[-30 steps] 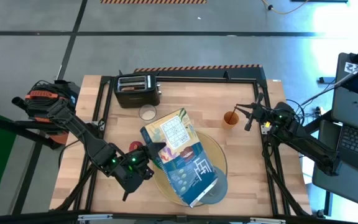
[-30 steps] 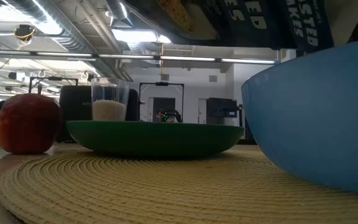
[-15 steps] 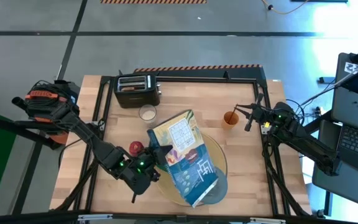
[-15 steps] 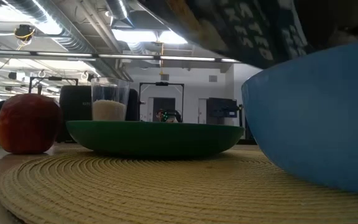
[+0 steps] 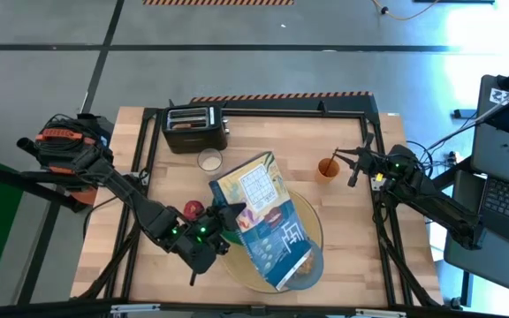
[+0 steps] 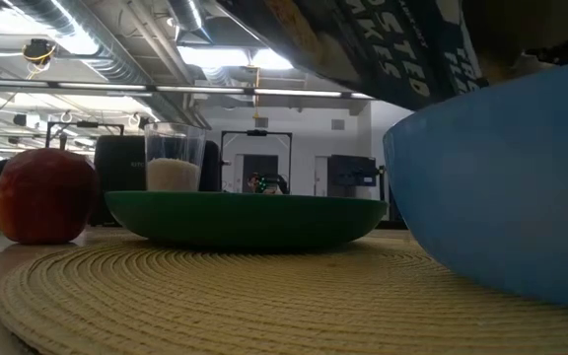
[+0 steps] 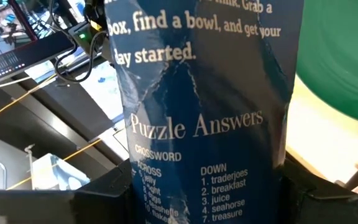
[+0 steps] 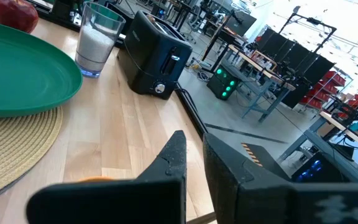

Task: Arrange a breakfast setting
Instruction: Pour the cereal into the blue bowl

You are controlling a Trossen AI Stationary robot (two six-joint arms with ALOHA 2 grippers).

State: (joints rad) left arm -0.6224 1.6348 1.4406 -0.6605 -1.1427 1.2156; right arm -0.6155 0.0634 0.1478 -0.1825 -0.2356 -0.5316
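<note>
Cereal box [image 5: 263, 221] tilted above bowl [image 5: 300, 269] on mat [image 5: 312, 216], long axis slanting from left pincer [image 5: 224, 221] down toward bowl, open end lowest. Left pincer clamped on box's upper end; nearer arm. Right pincer [image 5: 353, 168] beside orange cup [image 5: 328, 168], fingers nearly together, empty.

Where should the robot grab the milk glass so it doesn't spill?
Probably around the middle of the milk glass, coming level from the side. It stands upright with straight walls and an open top, and milk fills its lower part, so a sideways pinch keeps it level. The toaster stands close on one side and the green plate on another, so come through a free side.
</note>
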